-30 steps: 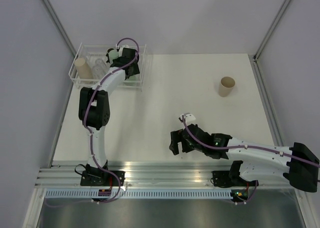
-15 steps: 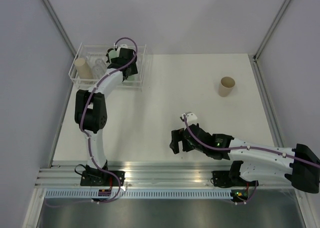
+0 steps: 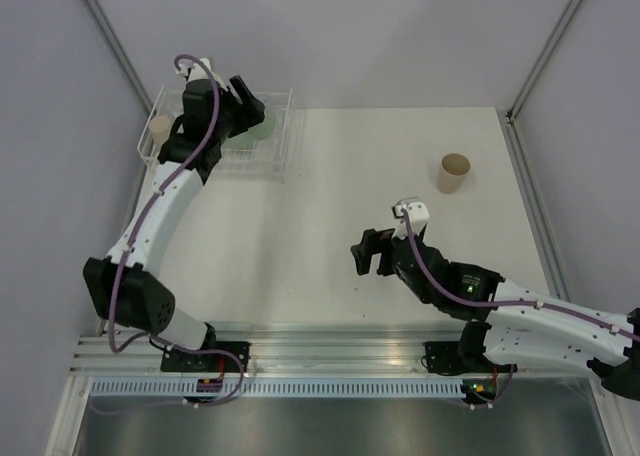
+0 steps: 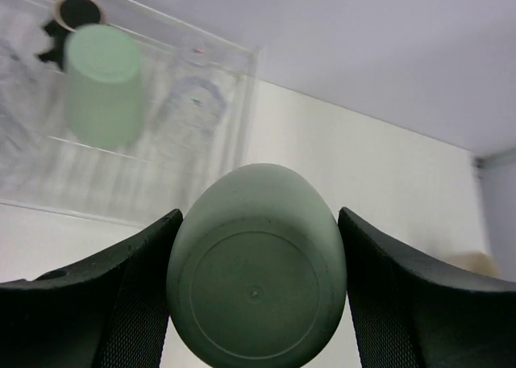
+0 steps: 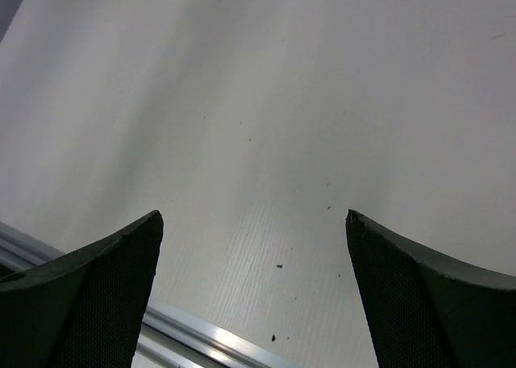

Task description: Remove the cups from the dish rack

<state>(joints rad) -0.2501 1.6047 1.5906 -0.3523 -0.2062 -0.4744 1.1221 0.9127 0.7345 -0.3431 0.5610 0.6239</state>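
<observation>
My left gripper [image 3: 254, 116] is shut on a pale mint green cup [image 3: 263, 127], held raised over the right part of the white wire dish rack [image 3: 283, 146]. In the left wrist view the cup's base [image 4: 256, 283] fills the gap between both fingers [image 4: 121, 295]. In the rack lie another mint cup [image 4: 103, 85], a clear cup [image 4: 193, 103] and a tan cup [image 3: 158, 128]. A tan cup [image 3: 453, 173] stands on the table at the right. My right gripper [image 3: 366, 257] is open and empty over the table's near middle [image 5: 254, 215].
The metal rail [image 5: 185, 328] of the table's front edge runs well in front of my right gripper. Grey walls [image 3: 60, 126] close in the table on the left, back and right. The rack stands in the far left corner.
My left gripper has risen from inside the rack with the mint cup, and its arm has swung out to the left. My right gripper has shifted slightly right and away from the front edge.
</observation>
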